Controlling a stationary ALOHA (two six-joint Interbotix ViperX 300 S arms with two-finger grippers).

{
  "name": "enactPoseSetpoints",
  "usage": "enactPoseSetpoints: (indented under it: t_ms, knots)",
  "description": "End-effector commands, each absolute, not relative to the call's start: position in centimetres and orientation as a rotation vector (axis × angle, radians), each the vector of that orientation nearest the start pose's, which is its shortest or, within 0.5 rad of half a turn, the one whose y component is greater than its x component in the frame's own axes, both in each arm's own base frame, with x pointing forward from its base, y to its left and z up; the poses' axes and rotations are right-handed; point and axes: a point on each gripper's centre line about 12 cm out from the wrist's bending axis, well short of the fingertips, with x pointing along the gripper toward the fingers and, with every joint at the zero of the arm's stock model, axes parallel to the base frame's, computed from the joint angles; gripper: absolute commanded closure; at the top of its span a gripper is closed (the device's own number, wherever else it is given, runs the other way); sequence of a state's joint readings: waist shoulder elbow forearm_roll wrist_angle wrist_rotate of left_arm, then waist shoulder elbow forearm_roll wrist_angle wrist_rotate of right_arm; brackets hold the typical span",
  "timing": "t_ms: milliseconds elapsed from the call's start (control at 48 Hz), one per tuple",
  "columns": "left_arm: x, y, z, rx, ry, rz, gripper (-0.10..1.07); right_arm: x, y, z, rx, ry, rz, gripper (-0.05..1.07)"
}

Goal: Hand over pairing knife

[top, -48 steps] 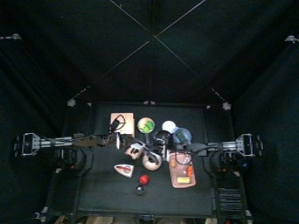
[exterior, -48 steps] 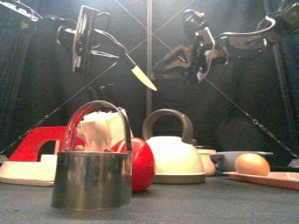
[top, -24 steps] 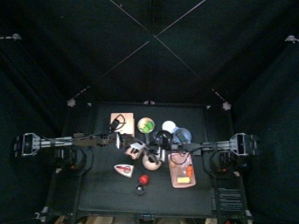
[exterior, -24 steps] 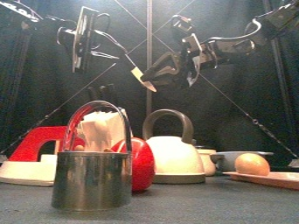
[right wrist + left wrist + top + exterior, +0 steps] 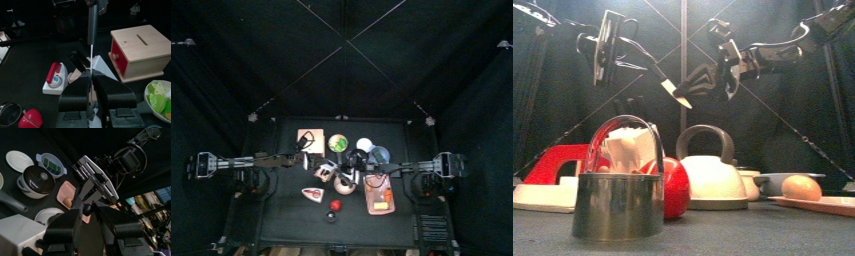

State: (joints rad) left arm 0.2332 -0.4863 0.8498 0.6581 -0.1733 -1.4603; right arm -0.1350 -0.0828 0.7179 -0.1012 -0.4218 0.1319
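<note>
The paring knife (image 5: 668, 86) hangs high over the table, black handle up and pale blade slanting down to the right. My left gripper (image 5: 611, 48) holds its handle, whose end shows between the jaws in the left wrist view (image 5: 86, 208). My right gripper (image 5: 711, 78) has reached across to the blade. In the right wrist view the blade (image 5: 99, 63) runs between the right gripper's (image 5: 92, 77) jaws, which stand close together on it. Both arms meet above the table's middle in the top view (image 5: 337, 165).
Below the knife stand a metal pot with a hoop handle, a red apple (image 5: 673, 186), a white kettle (image 5: 714, 175), a red and white block (image 5: 545, 180) and an egg (image 5: 800, 187) on a pink tray (image 5: 378, 196). A wooden box (image 5: 307, 138) and bowls (image 5: 339, 144) sit further back.
My right gripper has swung left from a second ago and come onto the knife's blade. The left gripper and the knife have stayed in place.
</note>
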Motion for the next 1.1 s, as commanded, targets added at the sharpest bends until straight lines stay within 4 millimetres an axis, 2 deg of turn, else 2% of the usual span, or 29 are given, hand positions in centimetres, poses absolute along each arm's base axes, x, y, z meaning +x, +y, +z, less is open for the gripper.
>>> enactPoseSetpoints:
  t_ms: [0, 146, 375, 771, 1083]
  knots:
    - [30.33, 5.94, 29.2, -0.847, 0.142, 0.2, 0.31, 39.15, -4.86, 24.38, 0.048, 0.167, -0.095, 0.59]
    - [30.33, 5.71, 29.17, -0.859, 0.135, 0.183, 0.31, 39.22, -4.84, 24.6, 0.042, 0.162, -0.092, 0.63]
    - [30.29, 5.52, 29.12, -0.857, 0.125, 0.159, 0.29, 39.17, -4.78, 24.49, 0.033, 0.166, -0.087, 0.63]
    - [30.1, 5.57, 29.34, -0.856, 0.117, 0.159, 0.13, 38.89, -4.64, 24.37, 0.026, 0.171, -0.082, 0.63]
    - [29.92, 5.51, 28.99, -0.842, 0.127, 0.16, 0.13, 38.74, -4.65, 24.1, 0.035, 0.178, -0.085, 0.63]
